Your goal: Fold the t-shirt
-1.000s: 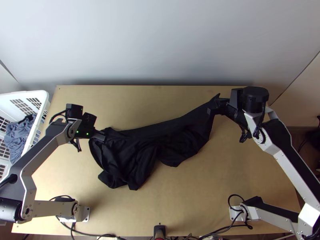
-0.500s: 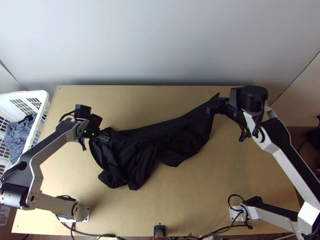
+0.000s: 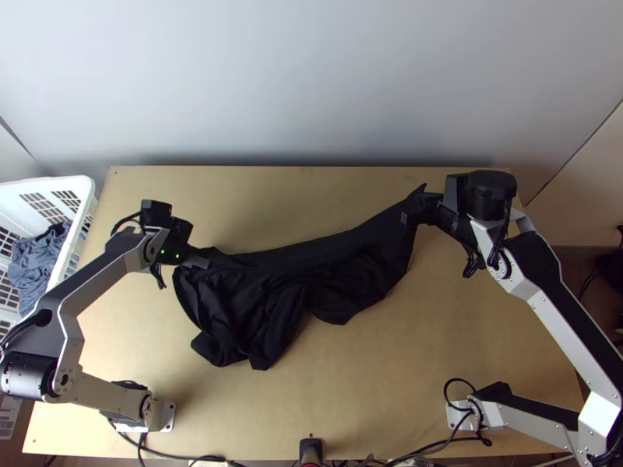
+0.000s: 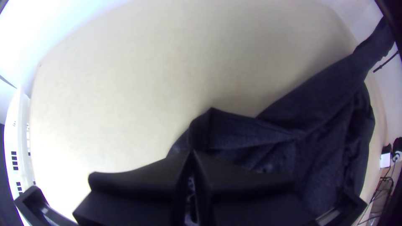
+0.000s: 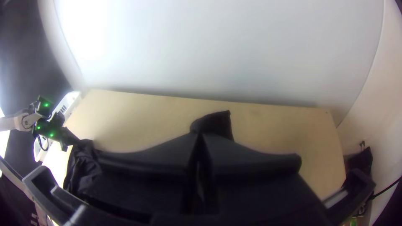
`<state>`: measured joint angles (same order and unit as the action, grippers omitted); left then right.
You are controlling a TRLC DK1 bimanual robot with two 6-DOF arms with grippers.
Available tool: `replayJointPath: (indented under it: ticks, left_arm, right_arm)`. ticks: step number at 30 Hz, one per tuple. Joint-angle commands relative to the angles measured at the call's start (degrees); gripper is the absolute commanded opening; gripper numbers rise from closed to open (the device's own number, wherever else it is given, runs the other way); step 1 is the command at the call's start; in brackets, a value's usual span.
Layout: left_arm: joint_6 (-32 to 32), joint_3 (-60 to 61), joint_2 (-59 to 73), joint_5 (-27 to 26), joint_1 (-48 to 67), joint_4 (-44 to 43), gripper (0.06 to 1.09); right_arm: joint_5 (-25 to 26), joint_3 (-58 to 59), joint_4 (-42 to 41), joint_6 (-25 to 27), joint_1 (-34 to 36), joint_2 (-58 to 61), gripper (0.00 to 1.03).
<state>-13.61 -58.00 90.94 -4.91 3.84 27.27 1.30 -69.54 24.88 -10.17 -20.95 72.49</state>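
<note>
Left arm: compared with a second ago, its silver-grey forearm and wrist sit slightly farther toward the middle of the light wooden surface.
Right arm: nearly where it was; its wrist has shifted slightly toward the middle.
Black fabric t-shirt: no clear change in outline over the same interval.
T-shirt long axis: runs across the surface between the two arms, slanting away from the near edge toward the right.
T-shirt direction: narrow right end points to the far right; loose, rumpled folds spread toward the near edge, ending in blunt corners on the left half. Collar and hem: cannot tell.
T-shirt lie: top edge drawn out in a long band, the rest bunched below it.
Left end effector: wide flat black fingers closed, pinching the upper left corner of the t-shirt.
Right end effector: fingers pressed together on the narrow right end; a small peak of cloth sticks out beyond the tips.
White plastic basket: beside the surface at the left, grey-blue cloth inside.
</note>
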Motion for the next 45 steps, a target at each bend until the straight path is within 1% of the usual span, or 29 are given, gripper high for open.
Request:
replayJointPath:
  ticks: [1,5,9,12,15,19,24,27,32,36,39,43,45]
  left_arm:
    - [-2.3,2.7,-1.8,-1.3,0.2,1.3,0.1]
    - [-2.4,3.1,-2.4,-1.4,0.2,1.2,0.1]
    - [-0.7,0.2,-4.1,-1.7,-1.9,1.3,0.1]
    - [0.8,-3.2,-6.6,-3.2,-4.1,2.1,0.1]
    - [3.7,-7.6,-9.5,-4.5,-6.0,3.1,0.1]
    - [5.6,-14.5,-11.9,-5.1,-7.3,7.4,0.1]
    - [10.3,-20.7,-16.1,-9.7,-9.6,10.4,0.1]
    - [12.4,-23.5,-19.7,-11.1,-10.2,12.5,0.1]
    - [16.8,-29.7,-24.3,-11.7,-10.9,15.0,0.1]
    - [22.3,-35.1,-27.5,-11.7,-11.4,15.0,0.1]
    - [26.5,-38.3,-30.5,-11.8,-11.4,14.4,0.1]
    - [32.2,-39.4,-35.7,-11.9,-11.4,9.2,0.1]
    - [33.1,-41.8,-37.6,-12.0,-11.0,9.4,0.1]
  right_arm:
    - [0.1,-0.1,-0.4,0.3,0.0,0.1,0.03]
    - [0.1,-0.2,-0.4,0.3,-0.1,0.1,0.03]
    - [0.2,-0.2,-0.4,0.3,-0.1,0.1,0.03]
    - [0.2,-0.6,-0.4,0.3,0.0,-0.1,0.03]
    - [0.4,-1.1,-0.3,0.3,0.4,-0.4,0.03]
    - [0.5,-2.7,-0.3,-0.5,1.4,-1.3,0.03]
    - [0.5,-7.5,-0.3,-0.2,2.5,-3.2,0.03]
    - [0.9,-11.5,1.0,1.0,2.7,-5.1,0.03]
    - [1.5,-18.6,4.1,1.2,3.3,-7.6,0.03]
    - [1.6,-26.4,6.5,1.0,3.4,-8.4,0.03]
    - [1.6,-35.8,9.6,-0.5,3.5,-7.3,0.03]
    - [1.8,-52.1,14.4,-2.0,3.7,-4.4,0.03]
    - [2.0,-60.7,17.2,-2.4,3.6,-2.9,0.03]
